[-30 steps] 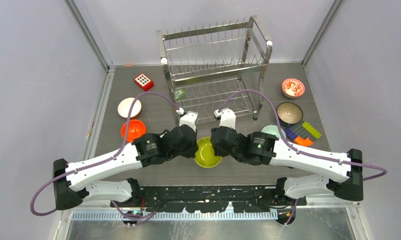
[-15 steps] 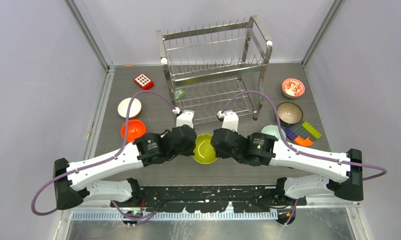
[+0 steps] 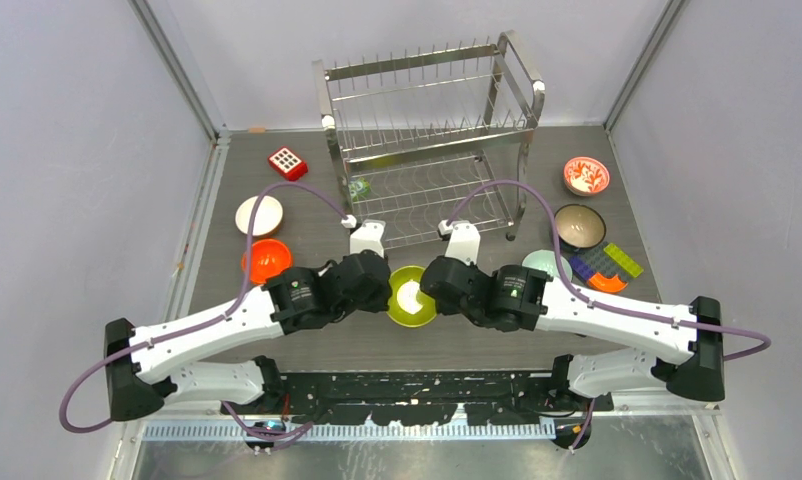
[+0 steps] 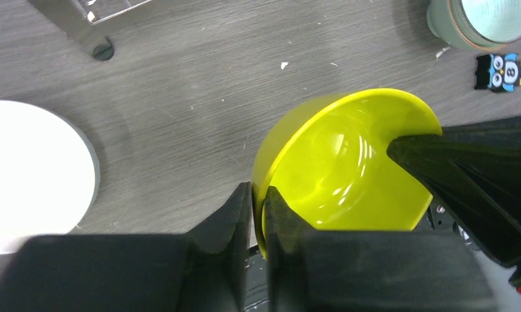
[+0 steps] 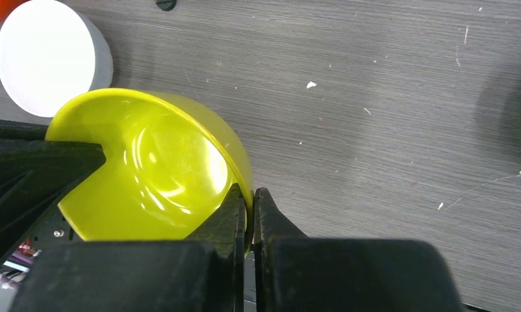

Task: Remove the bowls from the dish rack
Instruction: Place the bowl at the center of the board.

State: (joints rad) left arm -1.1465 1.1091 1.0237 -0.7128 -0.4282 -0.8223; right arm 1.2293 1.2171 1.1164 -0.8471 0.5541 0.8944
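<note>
Top external view gave me the surface (image 3: 247,180) with the dish rack (image 3: 427,130) standing at its far middle. Nearer the arms, well apart from the rack, I saw the lime-yellow bowl (image 3: 409,305) between both wrists. The left pincer (image 4: 256,195) was opening around its left rim and the right pincer (image 5: 250,198) was clenched on the opposite rim, each with one finger inside and one outside.

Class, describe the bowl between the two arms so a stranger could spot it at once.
From the steel dish rack at the back, come straight toward the near edge. There is the lime-yellow bowl: the only one of that colour, and the only one with jaws around its rim from both sides.
</note>
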